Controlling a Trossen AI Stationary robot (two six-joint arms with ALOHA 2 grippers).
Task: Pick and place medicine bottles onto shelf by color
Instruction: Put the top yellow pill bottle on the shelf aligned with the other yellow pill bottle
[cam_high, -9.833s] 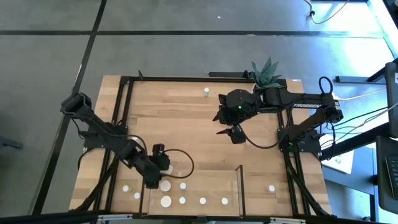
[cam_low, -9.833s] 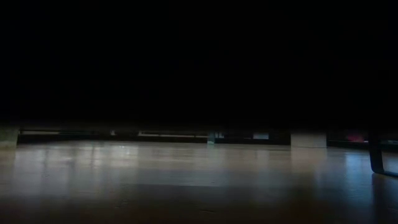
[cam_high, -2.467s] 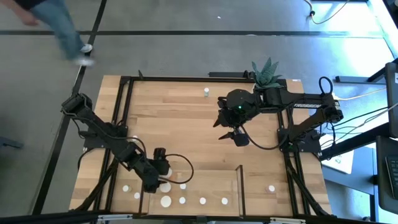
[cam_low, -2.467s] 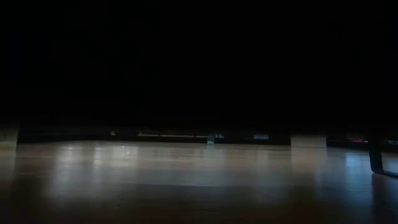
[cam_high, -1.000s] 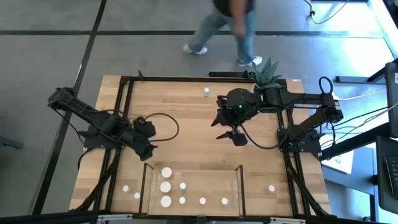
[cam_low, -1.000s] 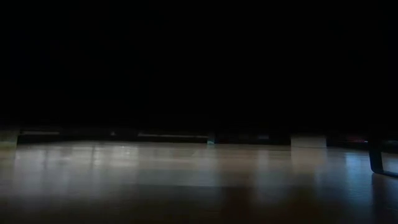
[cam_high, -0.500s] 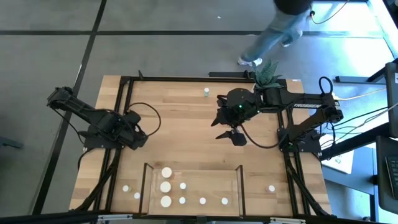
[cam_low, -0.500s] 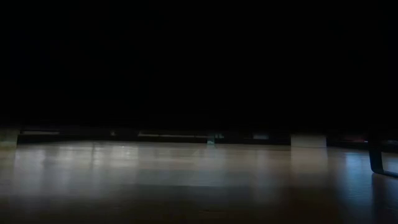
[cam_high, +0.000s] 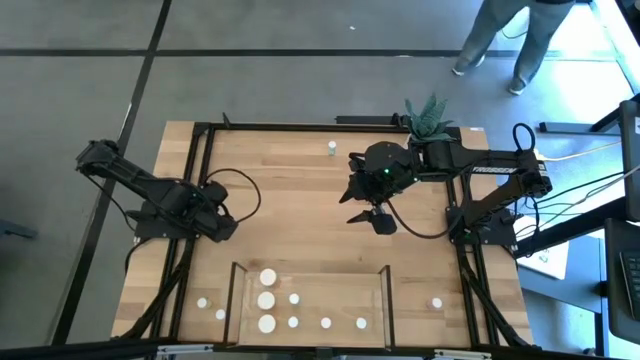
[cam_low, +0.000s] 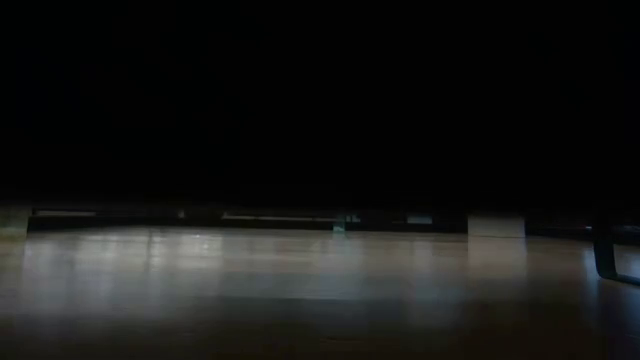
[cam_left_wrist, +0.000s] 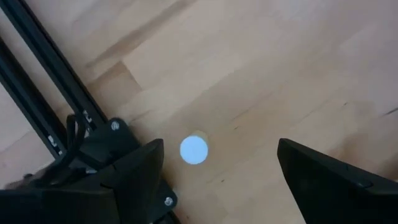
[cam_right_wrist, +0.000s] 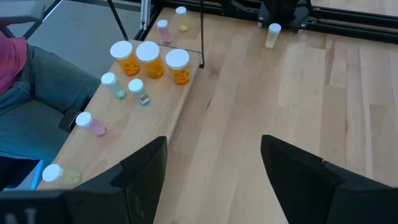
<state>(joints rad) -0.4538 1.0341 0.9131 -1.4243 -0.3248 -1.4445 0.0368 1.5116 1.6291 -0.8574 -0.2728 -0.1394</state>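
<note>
Wide bare tabletop (cam_high: 300, 225) between both arms. The shelf (cam_high: 330, 305) sits at the near edge, carrying seven medicine bottles (cam_high: 267, 298), with others loose either side. Right gripper (cam_high: 372, 218) hangs mid-table, jaws apart, empty. Left gripper (cam_high: 222, 226) sits by the left frame rail, jaws spread above one small bottle (cam_left_wrist: 194, 150).

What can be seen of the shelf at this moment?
The shelf is a rectangular light-wood board lying flat at the near edge of the table, with a thin dark metal frame bar at each short end. Seven white-capped bottles stand on it: three wide ones with orange contents clustered at one end, and four small ones spread along the board. More small bottles stand on the tabletop off both of its ends. Neither pincer is near it.
</note>
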